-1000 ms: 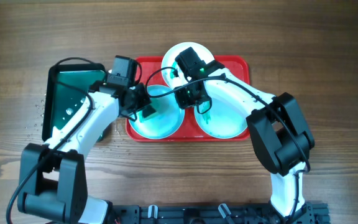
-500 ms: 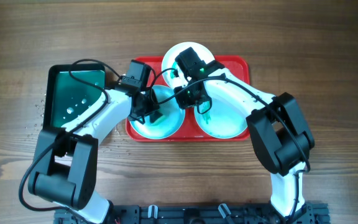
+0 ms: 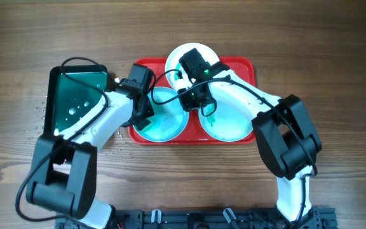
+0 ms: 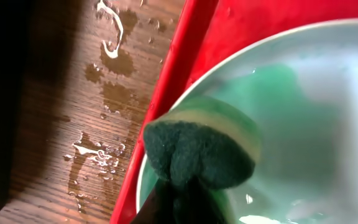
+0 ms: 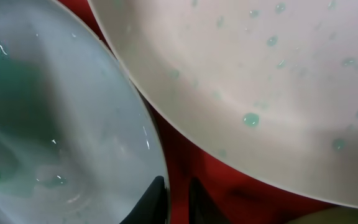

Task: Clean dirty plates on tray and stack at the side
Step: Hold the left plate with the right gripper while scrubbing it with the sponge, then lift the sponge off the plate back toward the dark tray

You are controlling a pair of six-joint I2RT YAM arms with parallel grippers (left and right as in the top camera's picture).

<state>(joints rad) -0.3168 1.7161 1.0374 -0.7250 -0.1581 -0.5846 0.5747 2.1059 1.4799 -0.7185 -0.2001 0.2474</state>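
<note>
Wet wooden table (image 3: 335, 38), red tray (image 3: 250, 67) holding three plates (image 3: 230, 127).
On the tray's left turquoise plate (image 3: 170, 127) the left tool (image 3: 146, 114) clamps a green sponge (image 4: 197, 152); right tool (image 5: 176, 196) narrow, grip unclear.

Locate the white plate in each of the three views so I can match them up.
Overhead: the white plate sits at the far edge of the red tray, overhanging its rim, partly hidden under the right arm.
Left wrist: not in it.
Right wrist: it fills the upper right, dotted with teal droplets.
Shared landmark: the red tray, central overhead, a diagonal rim in the left wrist view, a dark strip below the plate in the right wrist view.
</note>
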